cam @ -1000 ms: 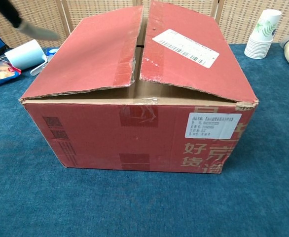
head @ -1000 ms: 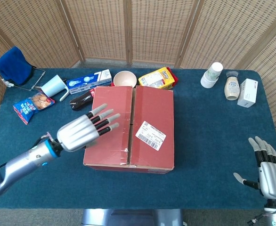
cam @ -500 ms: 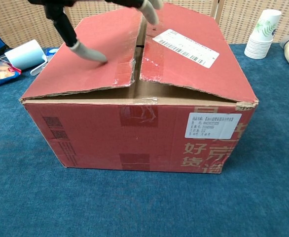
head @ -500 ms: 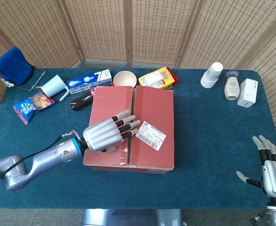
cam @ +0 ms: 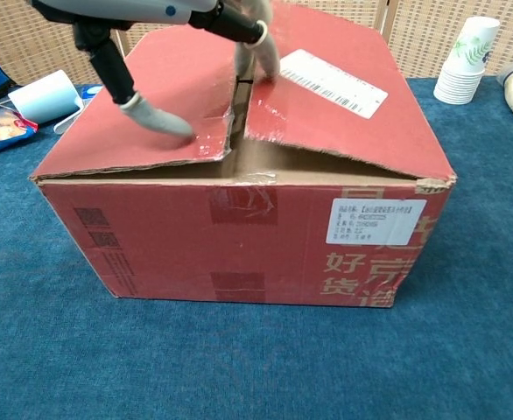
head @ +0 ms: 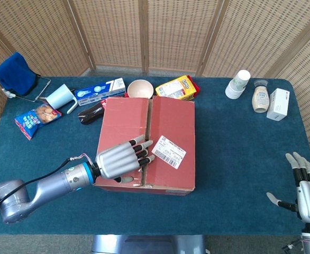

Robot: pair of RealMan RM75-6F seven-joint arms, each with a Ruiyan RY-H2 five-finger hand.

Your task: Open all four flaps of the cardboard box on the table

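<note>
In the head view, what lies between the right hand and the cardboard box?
Only bare blue table cover lies between the right hand and the cardboard box; the head view shows this.

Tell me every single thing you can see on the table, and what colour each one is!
cardboard box: one, red, table centre, top flaps closed
shipping label: one, white, on the box's right flap
bowl: one, cream, behind the box
snack box: one, yellow, behind the box
long carton: one, blue and white, back left
mug: one, pale blue, back left, on its side
snack bag: one, blue, far left
paper cups: a stack, white, back right
bottle: one, beige, back right
small box: one, white, far right
left hand: silver, fingers on the box top at the seam
right hand: silver, near right corner, holding nothing
</note>
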